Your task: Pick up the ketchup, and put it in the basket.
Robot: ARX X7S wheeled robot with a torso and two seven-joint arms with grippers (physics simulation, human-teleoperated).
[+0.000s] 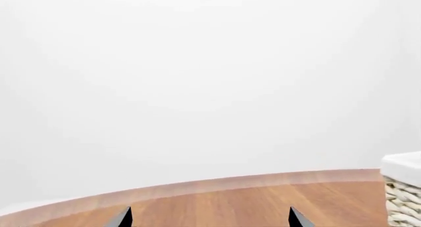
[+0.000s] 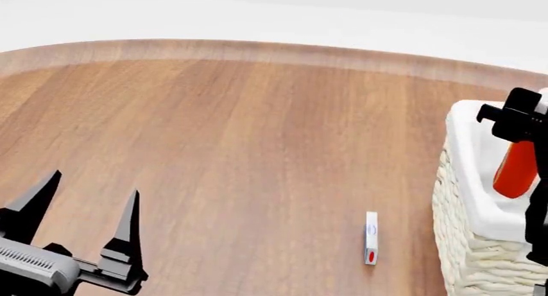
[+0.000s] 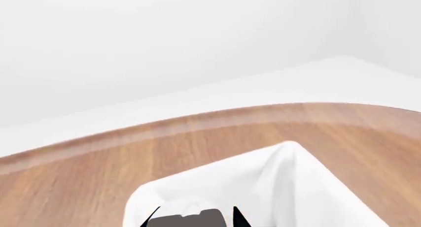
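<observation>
Orange-red ketchup, cream woven basket with white liner, brown wood-grain table.

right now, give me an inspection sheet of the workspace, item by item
surface: round-edged wooden table, bare over most of its top
job's things: ketchup hangs over the basket at the right edge of the head view; only its red body shows, cap hidden
clutter: one small white stick-like item with a red end lying flat on the table, near the basket but apart from it
pincers: right pincer shut on the ketchup, above the basket's white liner; left pincer open, empty, over bare wood
cables: nothing seen
surroundings: plain white background beyond the table edge, nothing else seen
</observation>
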